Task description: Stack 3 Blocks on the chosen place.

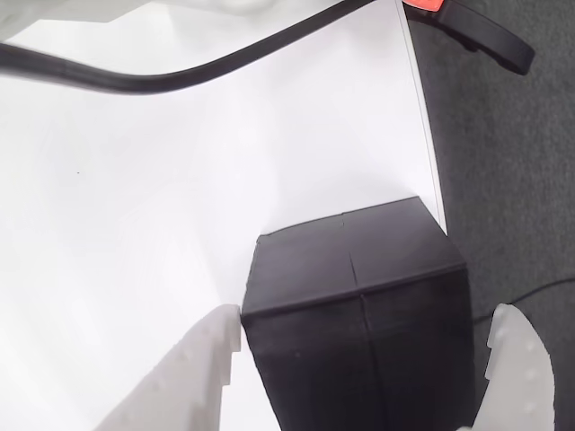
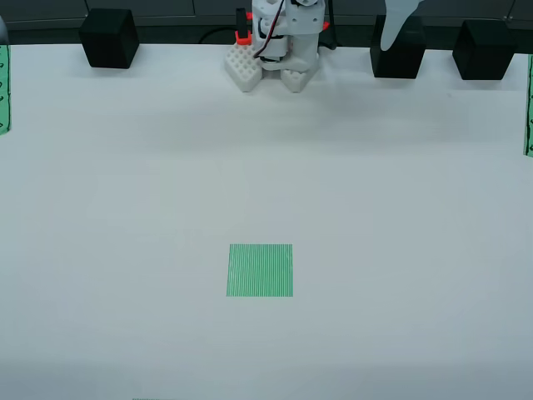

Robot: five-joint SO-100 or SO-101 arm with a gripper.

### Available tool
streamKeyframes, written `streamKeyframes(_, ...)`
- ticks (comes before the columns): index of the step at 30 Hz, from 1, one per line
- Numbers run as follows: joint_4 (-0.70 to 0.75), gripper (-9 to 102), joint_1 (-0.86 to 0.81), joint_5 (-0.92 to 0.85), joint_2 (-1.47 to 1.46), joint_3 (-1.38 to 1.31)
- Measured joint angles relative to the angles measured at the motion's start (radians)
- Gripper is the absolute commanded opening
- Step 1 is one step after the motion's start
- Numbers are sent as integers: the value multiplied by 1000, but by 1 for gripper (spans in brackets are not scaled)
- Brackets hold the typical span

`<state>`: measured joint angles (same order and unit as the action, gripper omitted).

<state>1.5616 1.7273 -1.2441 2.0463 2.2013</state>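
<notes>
Three black blocks stand along the table's far edge in the view from above: one at the left [image 2: 109, 37], one right of the arm's base [image 2: 398, 58] and one at the far right [image 2: 483, 48]. My gripper [image 2: 398, 21] hangs over the middle one. In the view that rides on the gripper, that block [image 1: 359, 296] sits between my two white fingers, and the gripper [image 1: 367, 314] is open. The left finger [image 1: 211, 368] is at the block's edge, while the right finger [image 1: 517, 368] stands slightly apart. The chosen place, a green striped square [image 2: 260, 269], lies bare mid-table.
The arm's white base [image 2: 283, 46] stands at the far middle. Narrow green striped strips lie at the left [image 2: 3, 87] and right [image 2: 528, 104] edges. A black cable [image 1: 225, 58] crosses the white table, and dark floor [image 1: 512, 180] begins just right of the block.
</notes>
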Motion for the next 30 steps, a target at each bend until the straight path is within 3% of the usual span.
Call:
streamKeyframes(10, -8, 32, 63, 0, -26, 5)
streamKeyframes(16, -57, 29, 60, -2, -35, 15)
streamKeyframes(20, -78, 22, 49, -11, -51, 14)
streamKeyframes(30, -129, 22, -5, -3, -44, 11)
